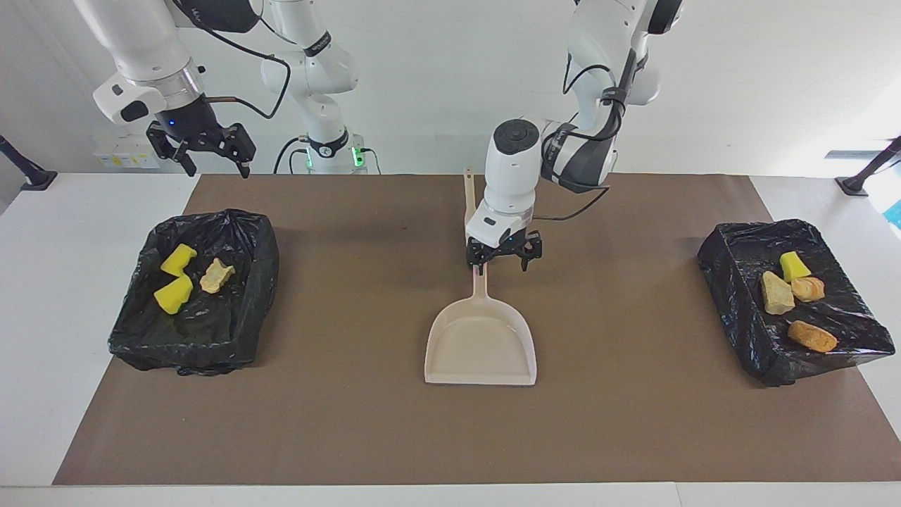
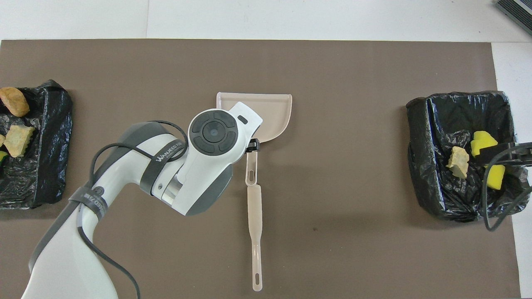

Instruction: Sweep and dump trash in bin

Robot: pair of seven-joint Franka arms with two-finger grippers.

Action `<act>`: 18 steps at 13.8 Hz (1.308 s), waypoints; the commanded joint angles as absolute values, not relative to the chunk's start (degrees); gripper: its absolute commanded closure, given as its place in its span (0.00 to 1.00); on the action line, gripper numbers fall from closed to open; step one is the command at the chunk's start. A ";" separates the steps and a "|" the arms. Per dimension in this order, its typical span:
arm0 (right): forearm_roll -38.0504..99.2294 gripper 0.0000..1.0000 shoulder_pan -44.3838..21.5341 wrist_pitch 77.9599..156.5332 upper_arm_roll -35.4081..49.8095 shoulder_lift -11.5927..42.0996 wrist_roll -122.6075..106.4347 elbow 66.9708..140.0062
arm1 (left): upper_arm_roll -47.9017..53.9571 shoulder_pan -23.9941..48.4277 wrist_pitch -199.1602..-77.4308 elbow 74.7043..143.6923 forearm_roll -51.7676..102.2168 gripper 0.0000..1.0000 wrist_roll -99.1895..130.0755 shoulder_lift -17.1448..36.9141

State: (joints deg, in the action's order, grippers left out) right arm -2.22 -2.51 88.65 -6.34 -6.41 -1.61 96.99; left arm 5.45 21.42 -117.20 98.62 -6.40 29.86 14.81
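The left gripper (image 1: 504, 258) hangs with its fingers spread apart and nothing between them, just above the handle of the beige plastic dustpan (image 1: 481, 342), which lies flat on the brown mat (image 1: 366, 422) below it. The right gripper (image 1: 200, 149) waits with jaws apart, raised over the black-lined bin (image 1: 232, 338) at its own end of the table; 3 pieces of trash (image 1: 173, 295) lie inside, 2 yellow wedges and 1 pale flaky bit. The other black-lined bin (image 1: 739, 310), toward the left arm's end, holds 4 trash pieces (image 1: 812, 336).
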 commanded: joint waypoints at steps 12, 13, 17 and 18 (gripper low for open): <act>-1.67 0.00 -1.76 88.95 -5.98 -8.00 -3.25 98.88 | 6.15 -0.96 -102.67 91.68 -2.02 0.00 -2.72 10.81; -1.67 0.00 -1.76 88.95 -5.98 -8.00 -3.25 98.88 | 6.07 -0.88 -102.05 91.23 -2.02 0.00 -2.72 10.38; -1.67 0.00 -1.76 88.94 -5.98 -8.00 -3.25 98.96 | 6.42 -0.70 -98.54 90.18 -2.11 0.00 -2.72 9.06; -1.67 0.00 -1.76 88.95 -5.98 -8.09 -3.25 99.05 | 6.24 -0.36 -98.00 90.70 -2.02 0.00 -3.07 7.49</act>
State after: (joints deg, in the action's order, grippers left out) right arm -2.22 -2.51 88.65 -6.34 -6.49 -1.61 97.33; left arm 6.41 -0.49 -100.75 90.81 -2.85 -1.89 10.08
